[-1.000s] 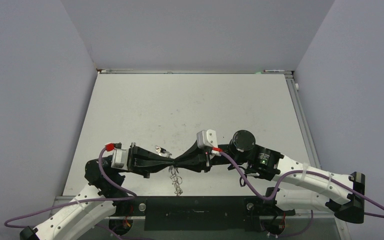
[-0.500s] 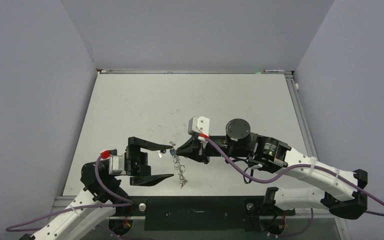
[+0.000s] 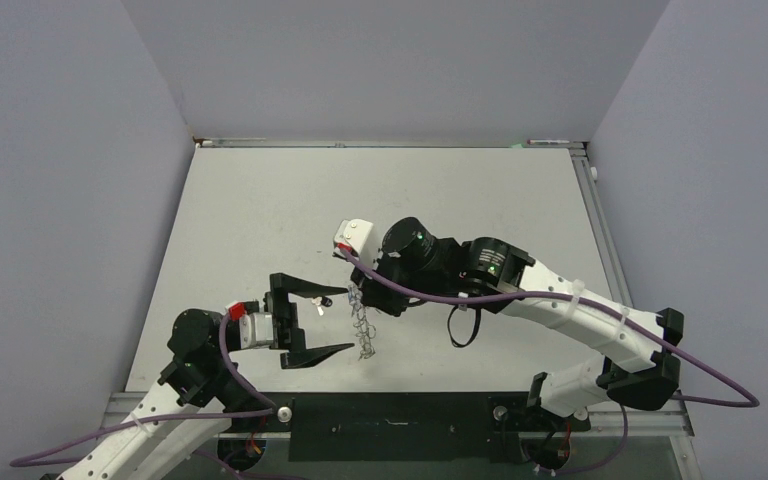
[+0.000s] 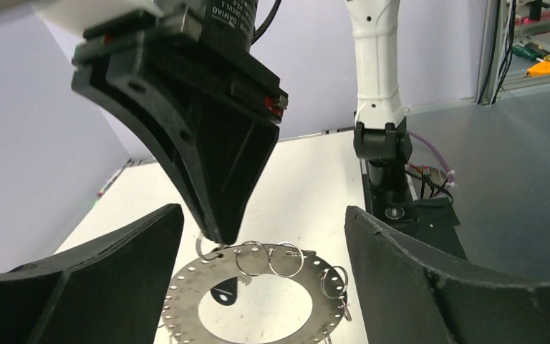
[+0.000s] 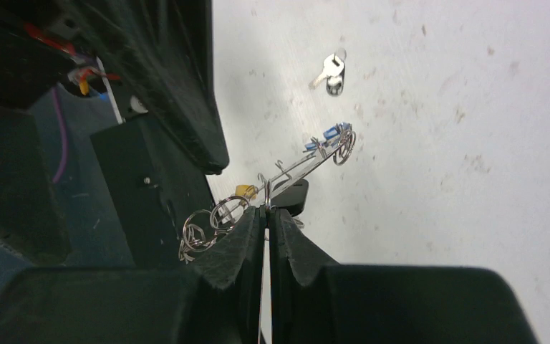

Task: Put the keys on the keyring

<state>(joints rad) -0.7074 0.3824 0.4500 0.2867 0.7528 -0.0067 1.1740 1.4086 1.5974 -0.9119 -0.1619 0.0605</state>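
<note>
The keyring (image 4: 182, 301), a wide flat silver disc rimmed with wire loops, hangs above the table. My right gripper (image 5: 266, 211) is shut on one loop at its top edge. In the top view the keyring (image 3: 363, 328) dangles below the right gripper (image 3: 353, 293). Keys with blue heads (image 5: 329, 132), a yellow tag (image 5: 245, 190) and a black tag (image 5: 293, 193) hang on it. One loose silver key (image 5: 333, 72) lies on the table. My left gripper (image 3: 345, 320) is open, its fingers on either side of the keyring without touching it.
The white table (image 3: 440, 200) runs back to the grey walls. The black base bar (image 3: 390, 412) lies along the near edge. The right arm (image 3: 560, 305) reaches across the middle toward the left.
The left gripper has opened and let go. The right arm has swung left and farther over the table, carrying the keyring.
</note>
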